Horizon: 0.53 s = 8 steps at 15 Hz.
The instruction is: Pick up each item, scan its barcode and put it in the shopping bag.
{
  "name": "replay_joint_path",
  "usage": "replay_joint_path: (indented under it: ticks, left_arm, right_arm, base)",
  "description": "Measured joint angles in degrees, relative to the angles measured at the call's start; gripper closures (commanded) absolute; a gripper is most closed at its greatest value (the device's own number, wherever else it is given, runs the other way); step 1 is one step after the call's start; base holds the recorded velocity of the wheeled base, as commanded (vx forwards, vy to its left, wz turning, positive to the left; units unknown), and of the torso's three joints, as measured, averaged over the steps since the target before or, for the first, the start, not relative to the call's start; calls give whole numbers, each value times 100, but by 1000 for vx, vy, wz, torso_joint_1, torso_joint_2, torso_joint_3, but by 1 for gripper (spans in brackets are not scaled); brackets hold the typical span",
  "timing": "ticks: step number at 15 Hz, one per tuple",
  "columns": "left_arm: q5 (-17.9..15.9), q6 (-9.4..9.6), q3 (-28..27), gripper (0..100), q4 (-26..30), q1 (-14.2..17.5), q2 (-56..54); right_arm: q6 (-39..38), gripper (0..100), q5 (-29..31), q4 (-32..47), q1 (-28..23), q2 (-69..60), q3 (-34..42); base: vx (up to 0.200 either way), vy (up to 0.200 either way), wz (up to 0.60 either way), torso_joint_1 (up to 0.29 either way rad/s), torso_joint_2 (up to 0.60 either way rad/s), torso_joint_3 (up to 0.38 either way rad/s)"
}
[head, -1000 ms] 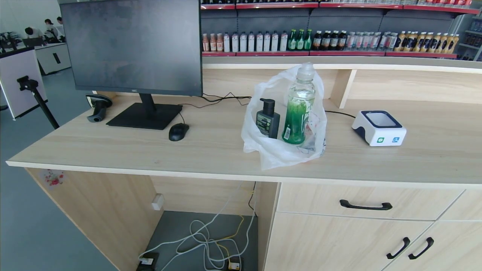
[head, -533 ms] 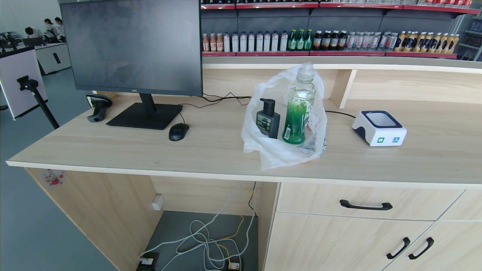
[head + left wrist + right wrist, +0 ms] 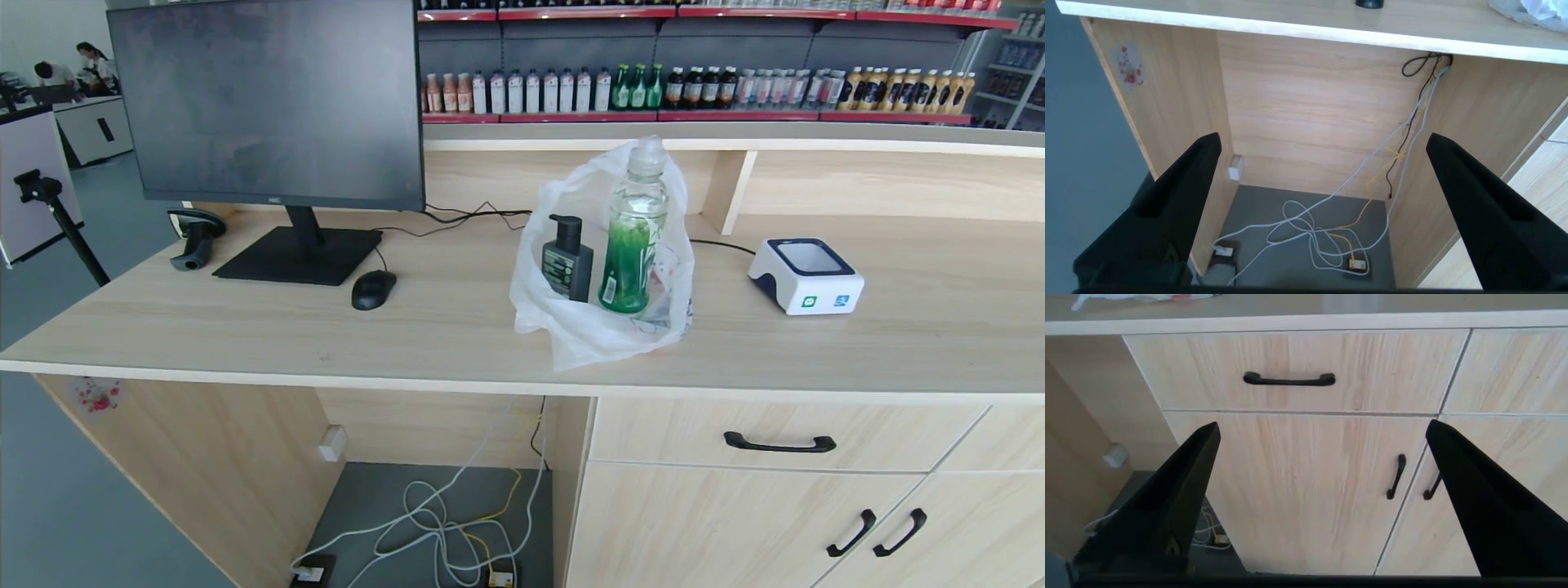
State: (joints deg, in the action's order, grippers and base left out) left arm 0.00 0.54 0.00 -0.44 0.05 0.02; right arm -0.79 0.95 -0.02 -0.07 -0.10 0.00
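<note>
1. The shopping bag (image 3: pixel 604 327) sits near the middle of the worktop (image 3: pixel 245 327), its near folds close to the front edge. Its mouth is open upward.
2. A raised back ledge (image 3: pixel 816 147) runs behind it along the far side, with an upright divider (image 3: pixel 727 192) just right of the bag's top.
3. A gap of wood separates the bag from the white scanner (image 3: pixel 804 278) on its right. A wider stretch separates it from the mouse (image 3: pixel 373 289) and monitor (image 3: pixel 269 106) on its left.
4. Inside the bag a green bottle (image 3: pixel 629 245) stands upright, long axis vertical, cap up. Its barcode faces the near side.
5. A dark pump bottle (image 3: pixel 567 265) stands upright just left of it, its nozzle pointing left.
6. The left jaws are spread wide, low before the open bay with cables (image 3: pixel 1315 237).
7. The right jaws are also spread wide, low before the drawer handle (image 3: pixel 1288 379).
</note>
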Motion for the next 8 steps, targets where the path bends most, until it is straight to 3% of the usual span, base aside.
replay_joint_path:
  ticks: [2,8]
  left_arm:
    - [-2,-2,0,0,1,2,0]
    - [-2,-11,0,0,12,-2,0]
  right_arm:
    - [30,0,2,10,2,-1,0]
    - [172,0,0,2,-2,-4,-2]
  base:
    - [0,-200,-600,19,5,0]
    - [0,-200,0,-4,-1,3]
